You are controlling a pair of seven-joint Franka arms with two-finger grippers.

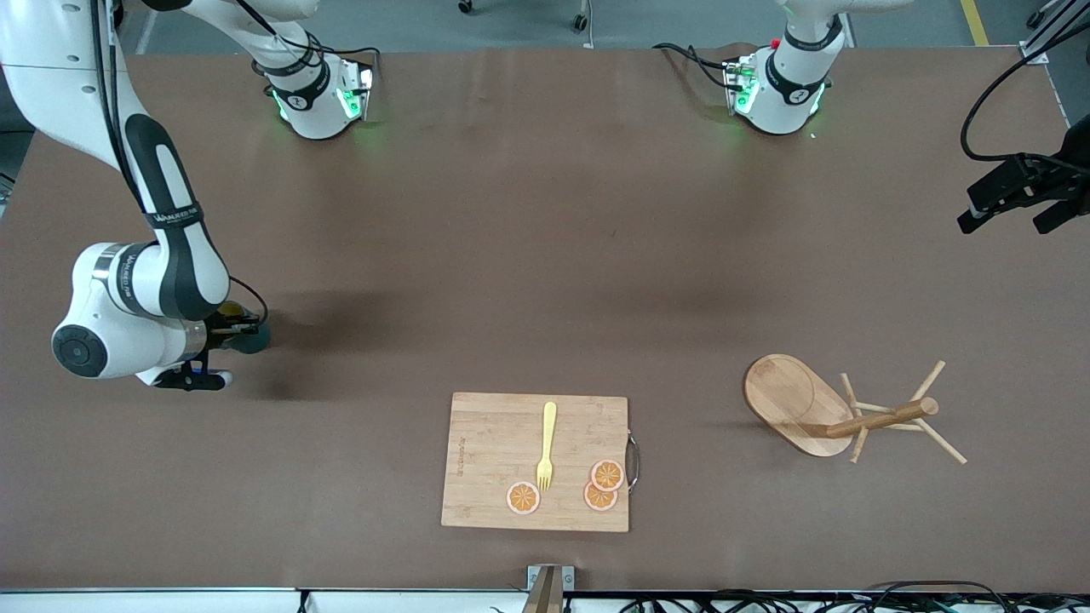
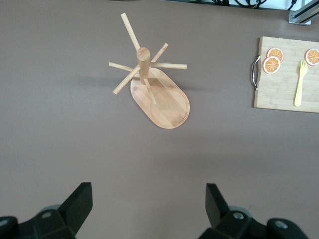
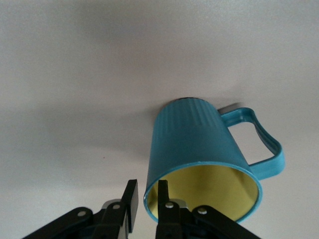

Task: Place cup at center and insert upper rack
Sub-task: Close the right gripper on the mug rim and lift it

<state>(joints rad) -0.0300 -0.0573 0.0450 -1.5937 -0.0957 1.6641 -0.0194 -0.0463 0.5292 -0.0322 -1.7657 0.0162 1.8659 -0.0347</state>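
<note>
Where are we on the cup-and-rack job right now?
Nothing is finished yet. In hand: the right gripper is closing on the rim of the small teal mug with the yellow inside, one finger inside and one outside, with the mug at the right arm's end of the table. Left: carrying the mug to the centre, then the light wooden mug tree, untouched. The left gripper waits open above it.

Evenly and brightly lit from overhead. Soft, diffuse shadows on the brown table (image 1: 545, 255) at centre and under the arm at left of the front view. Green glow at both bases, top of frame. Washed-out, pale tabletop in the right wrist view; sharp focus on the cup (image 3: 199, 159).
</note>
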